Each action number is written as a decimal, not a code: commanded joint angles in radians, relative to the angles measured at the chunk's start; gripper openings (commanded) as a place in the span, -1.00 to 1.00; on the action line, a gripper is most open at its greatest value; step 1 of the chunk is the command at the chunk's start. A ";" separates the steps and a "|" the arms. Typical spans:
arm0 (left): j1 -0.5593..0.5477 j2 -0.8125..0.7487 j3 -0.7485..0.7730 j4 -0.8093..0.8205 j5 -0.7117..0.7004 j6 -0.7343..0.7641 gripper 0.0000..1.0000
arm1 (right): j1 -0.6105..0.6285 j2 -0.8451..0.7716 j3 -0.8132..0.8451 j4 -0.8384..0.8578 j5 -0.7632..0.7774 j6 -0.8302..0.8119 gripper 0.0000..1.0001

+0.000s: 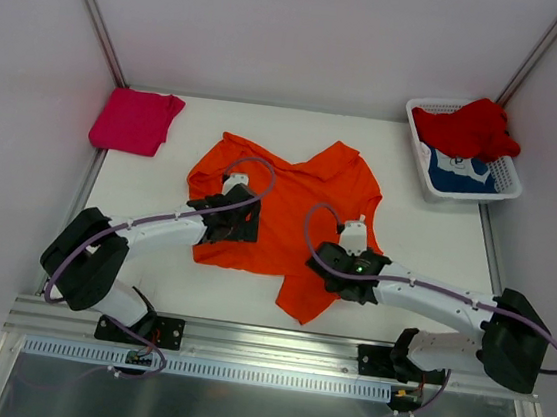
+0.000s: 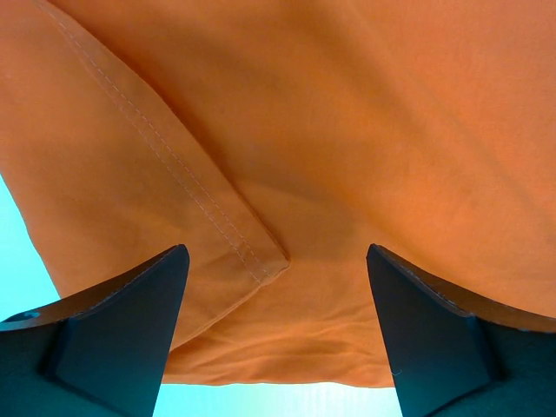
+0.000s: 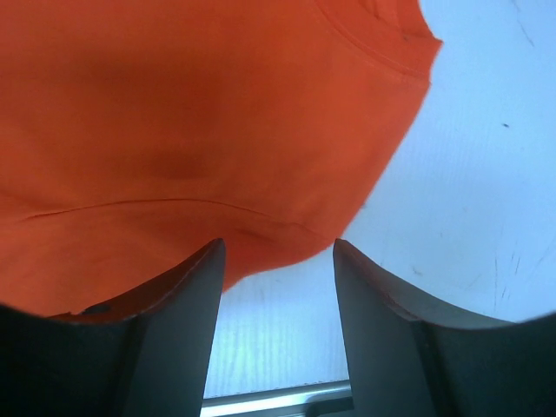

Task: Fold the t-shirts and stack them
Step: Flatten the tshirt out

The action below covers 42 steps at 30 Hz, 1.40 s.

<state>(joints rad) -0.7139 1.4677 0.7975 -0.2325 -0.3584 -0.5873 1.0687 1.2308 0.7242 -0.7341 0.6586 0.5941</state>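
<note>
With left gripper [image 2: 276,252] spread wide and right gripper [image 3: 278,245] half open, empty, over the bright orange cloth t-shirt [image 1: 289,205], I risk pinching one layer only.

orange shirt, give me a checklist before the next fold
1. Orange shirt flat on the table: not ok, an edge is doubled over.
2. Left gripper open above the cloth: ok.
3. Right gripper half open at the shirt's edge: ok.
4. Either gripper touching the cloth: cannot tell.
5. Pink shirt folded, far left: ok.
6. Basket emptied: not ok, red shirt and blue shirt in it.
</note>
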 commanded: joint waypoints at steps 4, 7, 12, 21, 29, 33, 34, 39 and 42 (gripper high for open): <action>-0.009 -0.050 0.016 -0.028 -0.060 -0.009 0.73 | 0.088 0.192 0.165 0.056 -0.017 -0.070 0.12; -0.009 -0.070 0.020 -0.040 -0.071 0.001 0.75 | 0.111 0.283 0.191 0.091 -0.043 -0.076 0.12; -0.009 -0.073 0.017 -0.057 -0.085 0.003 0.78 | 0.129 0.343 0.199 0.156 -0.074 -0.077 0.11; -0.009 -0.079 0.016 -0.067 -0.090 0.009 0.79 | 0.129 0.414 0.138 0.225 -0.100 -0.054 0.11; -0.009 -0.078 0.023 -0.071 -0.097 0.015 0.80 | 0.129 0.449 0.035 0.262 -0.137 0.012 0.12; -0.009 -0.078 0.026 -0.073 -0.102 0.021 0.80 | 0.125 0.449 -0.014 0.248 -0.148 0.065 0.12; -0.009 -0.075 0.028 -0.074 -0.103 0.023 0.80 | 0.120 0.446 -0.035 0.248 -0.158 0.075 0.13; -0.009 -0.072 0.034 -0.077 -0.105 0.029 0.82 | 0.091 0.403 -0.089 0.217 -0.168 0.159 0.13; -0.009 -0.073 0.039 -0.079 -0.108 0.037 0.82 | 0.070 0.372 -0.108 0.173 -0.162 0.203 0.14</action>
<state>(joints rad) -0.7143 1.4208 0.7998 -0.2928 -0.4305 -0.5762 1.1713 1.5299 0.7311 -0.3664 0.6029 0.7338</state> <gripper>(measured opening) 0.907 0.566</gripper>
